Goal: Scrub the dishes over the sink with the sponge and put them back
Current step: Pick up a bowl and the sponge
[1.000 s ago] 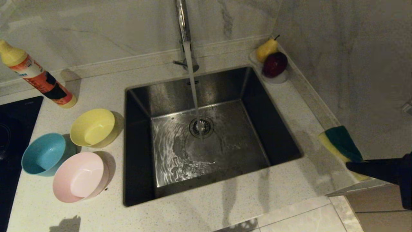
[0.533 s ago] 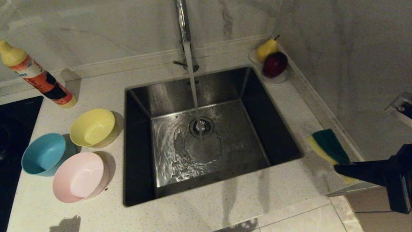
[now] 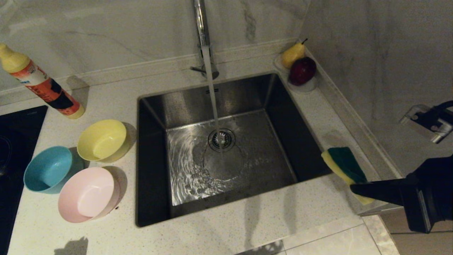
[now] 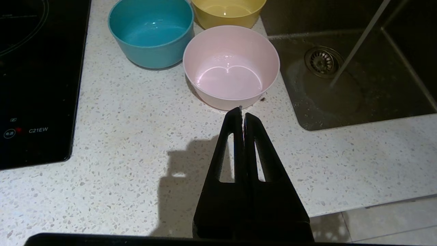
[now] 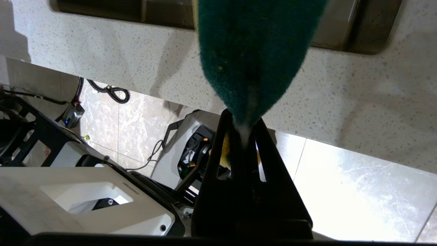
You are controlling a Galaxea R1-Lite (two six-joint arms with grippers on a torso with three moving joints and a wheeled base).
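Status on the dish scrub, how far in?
Early. Done: the right gripper is shut on the sponge, held over the counter just right of the sink; the tap is running. In hand: getting the sponge to the basin. Left: all three bowls, yellow, blue and pink, sit untouched left of the sink. The left gripper is shut near the pink one.

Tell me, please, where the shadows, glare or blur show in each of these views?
Head view: dim overall, water glints on the sink floor, and each bowl throws a shadow to its right. Left wrist view: sharp and even, with the shut left gripper casting a shadow on the counter. Right wrist view: the sponge in the right gripper looks soft up close, and the floor tile glares.
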